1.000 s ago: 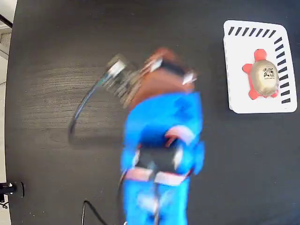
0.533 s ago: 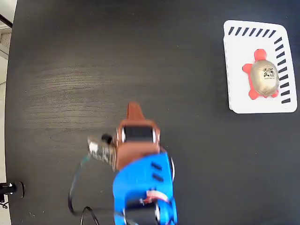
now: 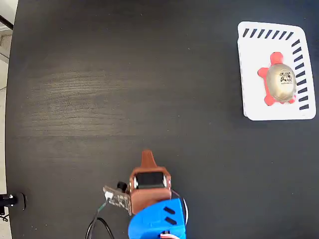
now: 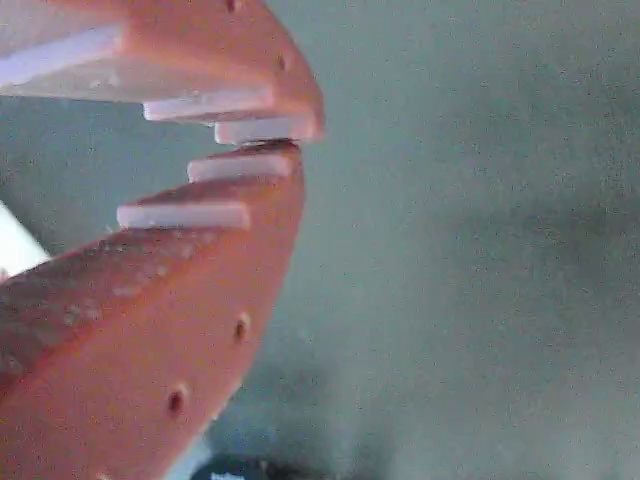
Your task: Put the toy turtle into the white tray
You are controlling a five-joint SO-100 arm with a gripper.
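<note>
Wrist view: tool [image 4: 262, 143] tips pressed together, gripping nothing, over bare dark surface [image 3: 124, 74]; fixed view: tool [image 3: 147, 158] well apart from white tray [image 3: 251, 69], toy turtle [image 3: 279, 80] lying inside tray, open surface between tray and tool.

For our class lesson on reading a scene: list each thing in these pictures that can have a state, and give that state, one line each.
Turtle: lying shell up inside the tray, nothing gripping it.
Tray: flat on the table, holding the turtle.
Pincer: shut, tips meeting, nothing between them; near the bottom edge in the fixed view, far from the tray.
</note>
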